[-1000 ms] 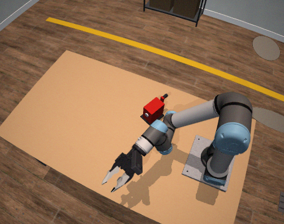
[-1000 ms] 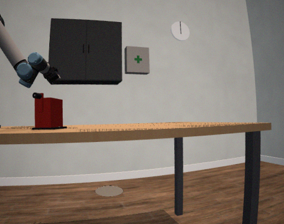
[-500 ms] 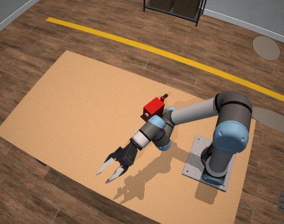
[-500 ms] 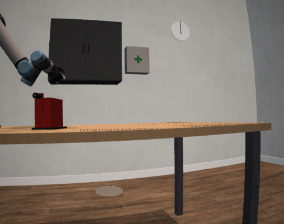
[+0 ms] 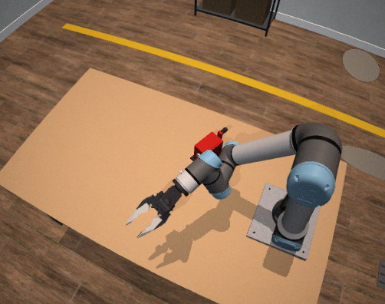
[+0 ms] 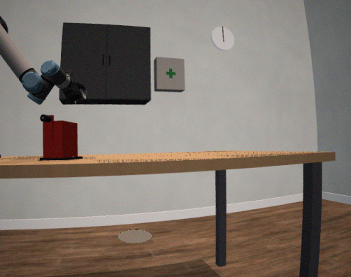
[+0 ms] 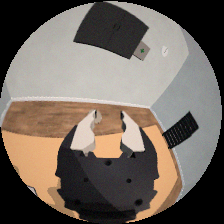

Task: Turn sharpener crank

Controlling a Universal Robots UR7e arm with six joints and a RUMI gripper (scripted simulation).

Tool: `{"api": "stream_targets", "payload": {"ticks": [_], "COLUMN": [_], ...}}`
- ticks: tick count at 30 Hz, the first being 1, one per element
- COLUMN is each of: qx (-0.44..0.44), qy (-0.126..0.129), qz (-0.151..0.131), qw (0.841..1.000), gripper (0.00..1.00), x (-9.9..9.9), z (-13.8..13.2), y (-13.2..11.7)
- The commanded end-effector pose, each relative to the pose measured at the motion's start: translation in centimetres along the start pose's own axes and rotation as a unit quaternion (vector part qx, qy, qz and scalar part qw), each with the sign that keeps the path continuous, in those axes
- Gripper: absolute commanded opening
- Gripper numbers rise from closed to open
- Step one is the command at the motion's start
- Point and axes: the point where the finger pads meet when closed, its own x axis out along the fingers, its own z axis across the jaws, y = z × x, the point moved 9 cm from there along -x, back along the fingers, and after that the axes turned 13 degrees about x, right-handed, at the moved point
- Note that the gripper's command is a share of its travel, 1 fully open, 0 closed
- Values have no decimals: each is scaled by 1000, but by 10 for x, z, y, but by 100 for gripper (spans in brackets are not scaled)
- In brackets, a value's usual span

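The red sharpener [image 5: 208, 145] stands on the tan table top, partly hidden by my forearm in the overhead view. Its crank, with a black knob [image 5: 223, 131], sits on the far side and points up. In the side view the sharpener [image 6: 60, 140] stands at the left with the knob [image 6: 45, 118] at its top left. My gripper [image 5: 134, 229] hangs in the air well away from the sharpener, toward the table's near edge, higher than the box in the side view [image 6: 78, 94]. Its fingers are partly apart with nothing between them.
My base plate [image 5: 283, 220] is bolted on the table to the right of the sharpener. A dark wall cabinet [image 6: 105, 63] and a first-aid box [image 6: 169, 74] hang on the wall behind. A shelf rack [image 5: 235, 9] stands on the floor beyond the yellow line.
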Motion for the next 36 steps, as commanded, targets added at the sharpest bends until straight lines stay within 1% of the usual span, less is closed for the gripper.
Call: {"api": "stream_targets", "payload": {"ticks": [1, 6, 8, 12, 15, 20, 23, 28, 32, 33, 36], "qx": [10, 77, 77, 78, 78, 145, 145, 146, 203, 212, 213], "qy": [-3, -30, -30, -29, -29, -58, -57, -56, -82, -85, -85], "qz": [-5, -27, -27, -27, -27, -47, -47, -47, -62, -65, -65], "qw": [1000, 996, 996, 996, 996, 987, 987, 987, 974, 971, 971], "gripper": [32, 32, 32, 32, 32, 32, 32, 32, 32, 32, 32], "x": [-2, -9, -9, -13, -13, -21, -26, -27, -35, -37, -43], "z": [15, 33, 33, 51, 51, 68, 81, 85, 98, 101, 113], "y": [-5, -9, -9, -18, -18, -22, -30, -32, -35, -37, -45]}}
